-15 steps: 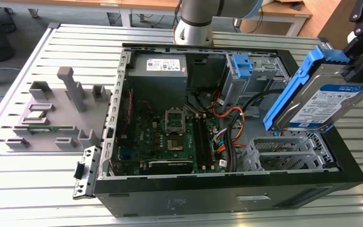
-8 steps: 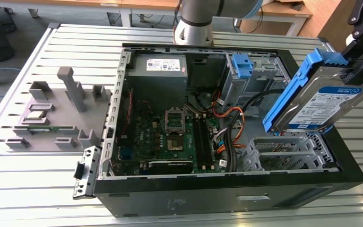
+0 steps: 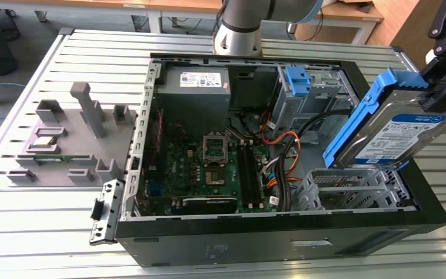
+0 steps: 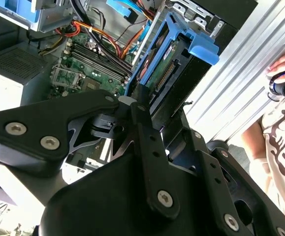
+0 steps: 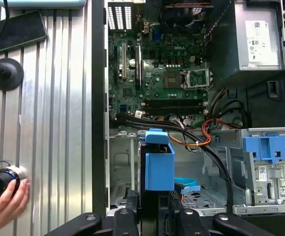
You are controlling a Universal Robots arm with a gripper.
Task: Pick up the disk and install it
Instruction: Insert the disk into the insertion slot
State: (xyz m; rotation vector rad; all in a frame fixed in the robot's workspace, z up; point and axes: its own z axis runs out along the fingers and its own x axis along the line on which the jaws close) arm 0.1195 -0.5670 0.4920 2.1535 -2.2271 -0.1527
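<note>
One drive, one bay. You have the flat silver-metal disk with the white-and-blue label and blue plastic side rails [image 3: 394, 128] pinched in the black fingers [image 4: 143, 105], which are closed on its upper end. It hangs tilted in the air over the silver perforated drive cage [image 3: 355, 186], at the exterior view's right corner of the open black computer case [image 3: 285, 238].

To do this step well, I'd judge that you should take out the tilt first, so both blue rails run parallel to the cage walls, and only then lower slowly. Watch the orange and black cables [image 5: 206, 135] running just beside the cage; a rail could snag them. The empty blue plastic bracket [image 5: 270, 147] sits further along, so don't mistake it for the target.

Several things you can't confirm from here:
- In the exterior view the frame edge cuts off the gripper above the fingers.
- In the first wrist view the drive's own body covers the cage's guides.
- You can't tell whether the disk's lower edge is touching the cage rim or hanging just above it.

A person's hand [image 5: 4, 204] rests on a black knob on the ribbed metal desk [image 5: 58, 123] beside the case.
</note>
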